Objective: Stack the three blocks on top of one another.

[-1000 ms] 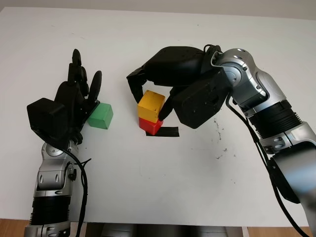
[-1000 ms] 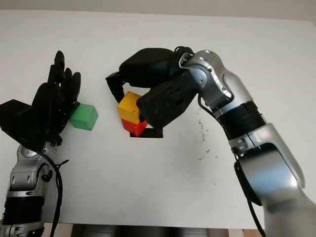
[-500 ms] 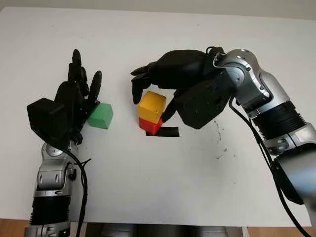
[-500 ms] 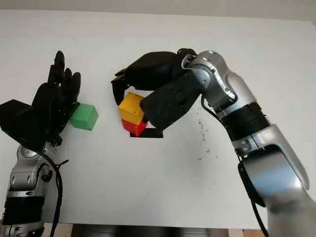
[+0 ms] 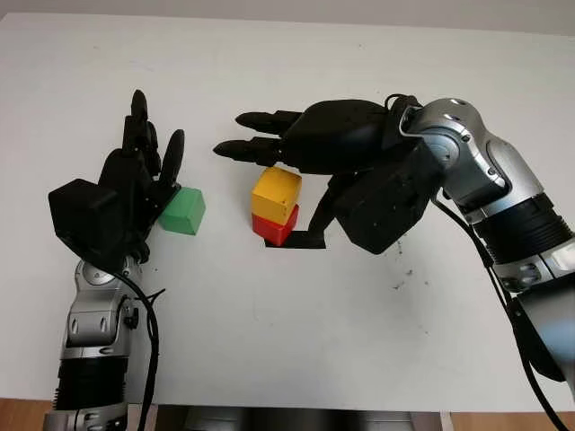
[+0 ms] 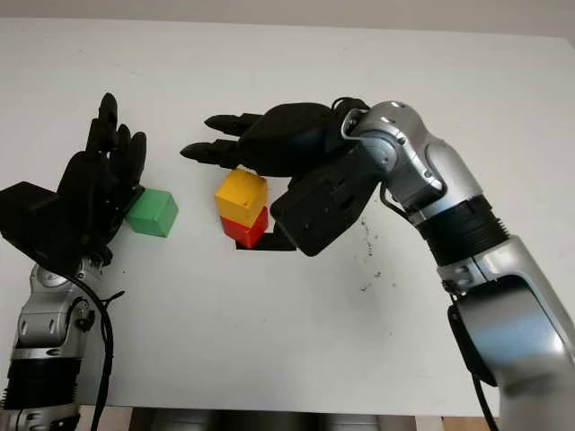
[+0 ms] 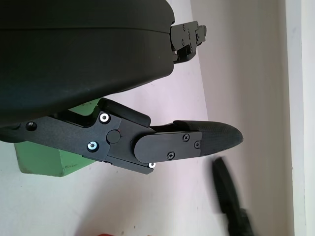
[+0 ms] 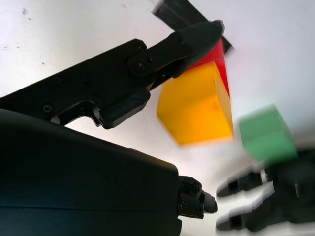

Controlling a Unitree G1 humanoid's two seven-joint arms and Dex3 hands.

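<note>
Three blocks: yellow block (image 5: 276, 194) on red block (image 5: 278, 227), green block (image 5: 183, 211) apart.

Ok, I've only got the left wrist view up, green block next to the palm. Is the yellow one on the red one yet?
Observer: Yes. The yellow block sits on the red block, a little askew, at the middle of the table.
Operator: Is the right hand holding it?
Observer: No. The right hand is open just above the yellow block, its fingers stretched out past it towards the left hand.
Operator: And my green one, is it gripped?
Observer: No. The green block is on the table against the left hand, whose fingers point away from the robot beside it.
</note>
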